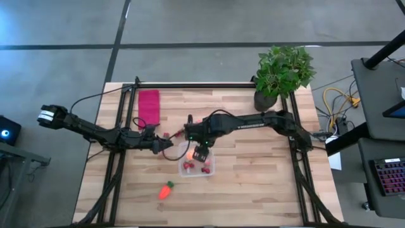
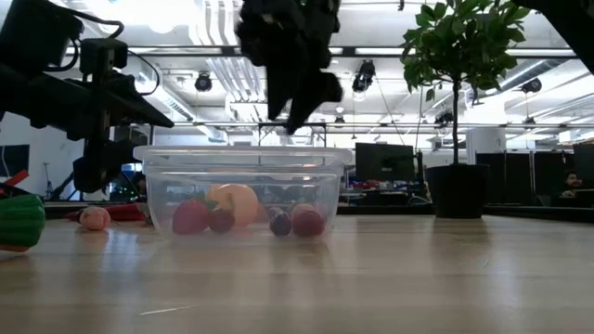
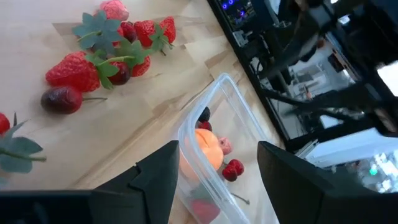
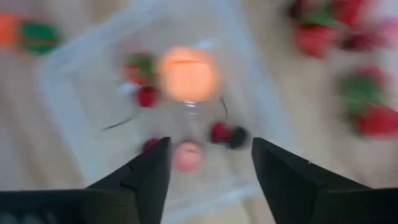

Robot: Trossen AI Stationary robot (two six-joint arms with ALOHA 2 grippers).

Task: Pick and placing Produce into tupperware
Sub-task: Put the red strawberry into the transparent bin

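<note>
Tupperware (image 1: 197, 166) holding berries, round fruit (image 4: 186, 73) (pale orange), right pincer (image 4: 208, 177) parted above

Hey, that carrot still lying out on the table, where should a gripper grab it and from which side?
Probably from straight above, across the orange body of the carrot rather than its green top. It lies flat on bare wood, apart from the tupperware, so nothing crowds a top-down approach, and fingers closing across its narrow width should hold best.
</note>
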